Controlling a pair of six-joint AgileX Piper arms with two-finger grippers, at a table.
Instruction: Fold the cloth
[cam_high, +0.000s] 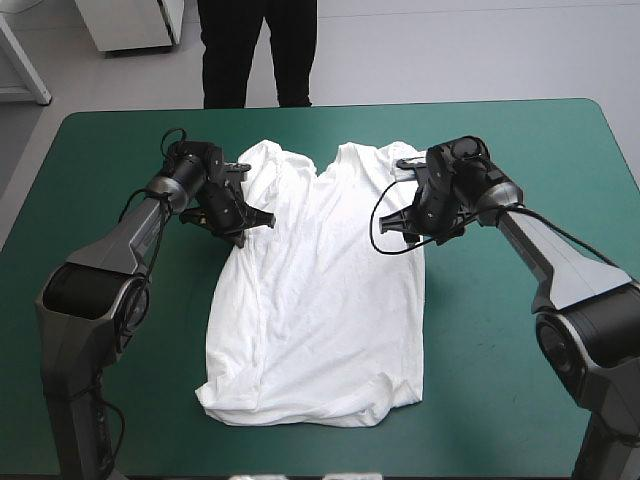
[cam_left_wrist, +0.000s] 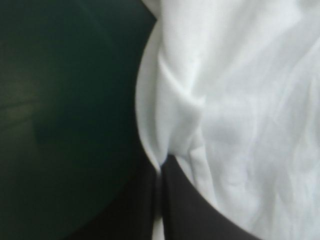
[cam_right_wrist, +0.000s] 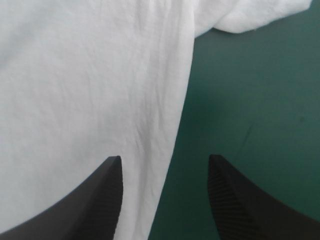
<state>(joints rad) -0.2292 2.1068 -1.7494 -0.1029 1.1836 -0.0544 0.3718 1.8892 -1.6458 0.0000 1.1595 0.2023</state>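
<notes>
White T-shirt (cam_high: 320, 300) spread flat at centre of teal-green cover (cam_high: 520, 340), collar twd far edge, hem twd near edge, a few wrinkles. L gripper (cam_high: 250, 222) at shirt's left edge, just on near side of left sleeve; black fingers pressed together w/ a thin sliver of cloth pinched between. R gripper (cam_high: 400, 228) at shirt's right edge, by right sleeve; spread wide, straddling that edge, one finger over cloth, other over bare cover.
</notes>
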